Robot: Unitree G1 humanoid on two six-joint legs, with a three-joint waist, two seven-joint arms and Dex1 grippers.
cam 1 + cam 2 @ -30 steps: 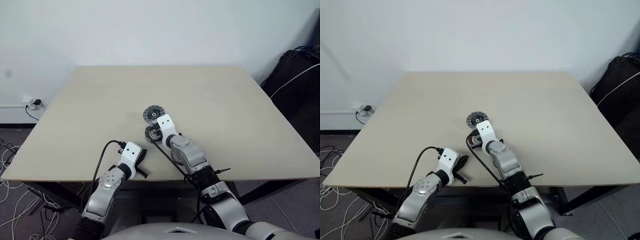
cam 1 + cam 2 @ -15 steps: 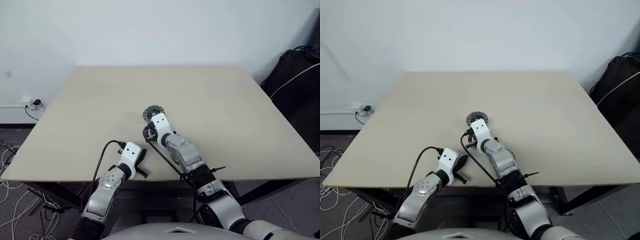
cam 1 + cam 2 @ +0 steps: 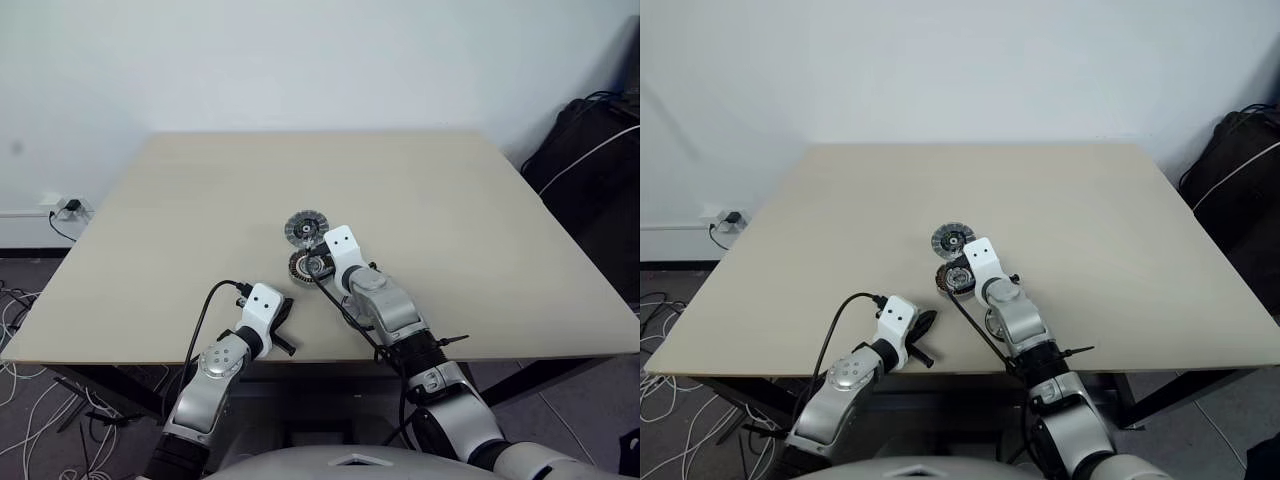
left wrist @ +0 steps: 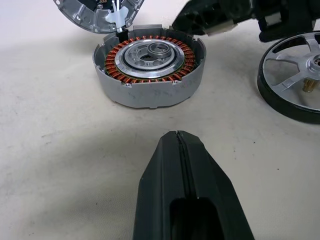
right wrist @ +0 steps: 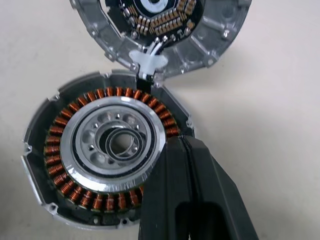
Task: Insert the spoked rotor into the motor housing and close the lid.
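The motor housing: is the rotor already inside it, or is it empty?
Empty. The motor housing shows bare copper windings around its silver centre, and the spoked rotor lies beside it on the table.

Place: a robotics lab or test room.
Counter: plain beige counter (image 3: 420, 200), mid frame.
Wall: bare white wall (image 3: 300, 60), top.
Floor: loose white cables (image 3: 25, 400), lower left; wall socket (image 3: 68, 206), left edge.
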